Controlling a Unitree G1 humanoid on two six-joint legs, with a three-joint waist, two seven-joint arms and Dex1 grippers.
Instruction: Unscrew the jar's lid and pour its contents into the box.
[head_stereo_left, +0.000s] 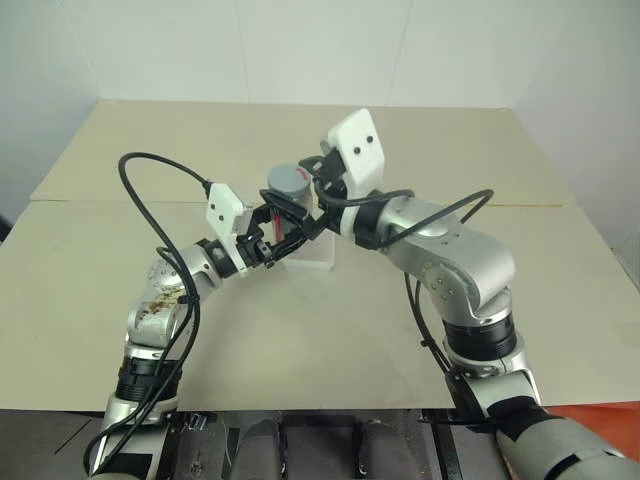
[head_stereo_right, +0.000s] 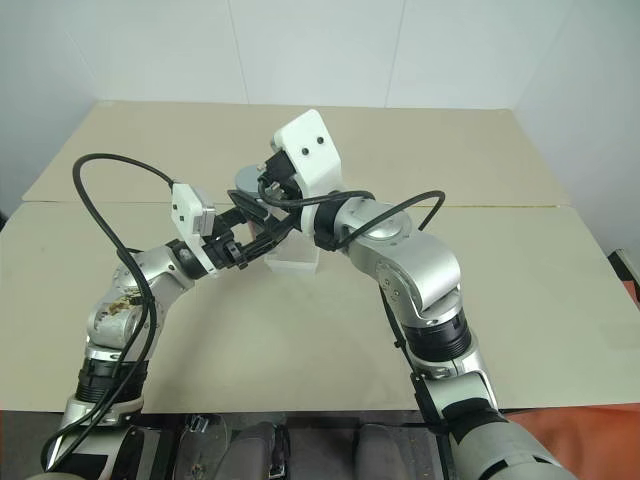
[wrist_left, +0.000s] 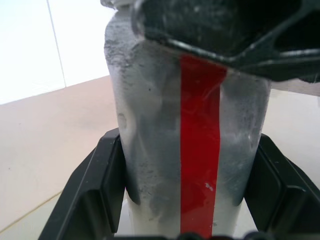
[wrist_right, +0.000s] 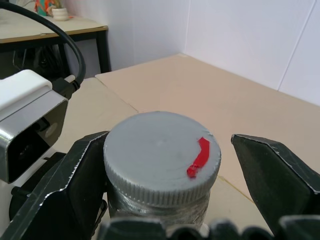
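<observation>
Two pincers meet over the middle of the beige surface (head_stereo_left: 150, 320), and between them we see the jar (wrist_left: 190, 140). The left pincer (head_stereo_left: 272, 245) comes from the left side and is clenched on the jar's body; in the left wrist view its two black fingers (wrist_left: 90, 195) press on both sides of the silvery wall, and the red label stripe faces the camera between them. The jar stands almost upright in this grip, lifted above the surface.

The right pincer (wrist_right: 165, 165) comes from the right and from a little higher. Its fingers stand wide, one on each side of the lid (wrist_right: 161, 155). In the right wrist view one finger seems to touch the lid's ribbed edge, while the other stays apart from it with a clear gap, so we say this pincer is released and not grasping yet. The lid is grey, flat on top, carries a small red mark, and sits on the jar.

The box (head_stereo_left: 312, 258), translucent white, lies on the surface just under and slightly to the right of the jar, partly hidden by both pincers. We cannot tell what is inside the jar or the box.
</observation>
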